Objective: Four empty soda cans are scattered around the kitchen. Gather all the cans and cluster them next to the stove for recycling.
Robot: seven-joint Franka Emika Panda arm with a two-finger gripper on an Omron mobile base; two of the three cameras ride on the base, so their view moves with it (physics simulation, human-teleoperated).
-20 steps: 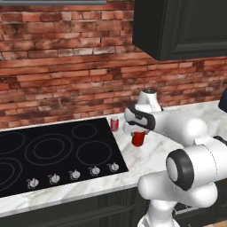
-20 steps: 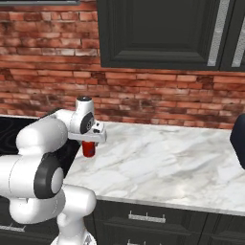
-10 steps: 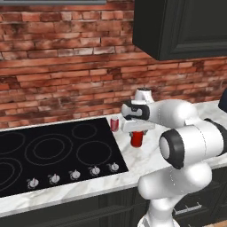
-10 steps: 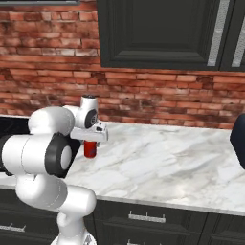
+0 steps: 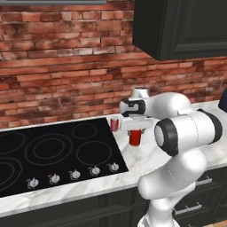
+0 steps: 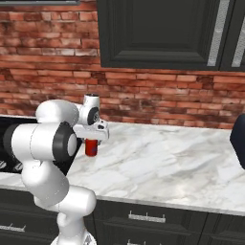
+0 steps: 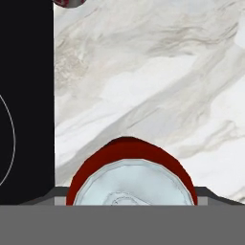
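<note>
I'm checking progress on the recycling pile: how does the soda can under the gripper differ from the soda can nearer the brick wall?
The can under the gripper sits out on the marble, apart from the stove; the wall-side can stands right at the stove's edge. The gripper hangs directly over the first; nothing is over the wall-side can. Both are red, upright and on the counter.
</note>
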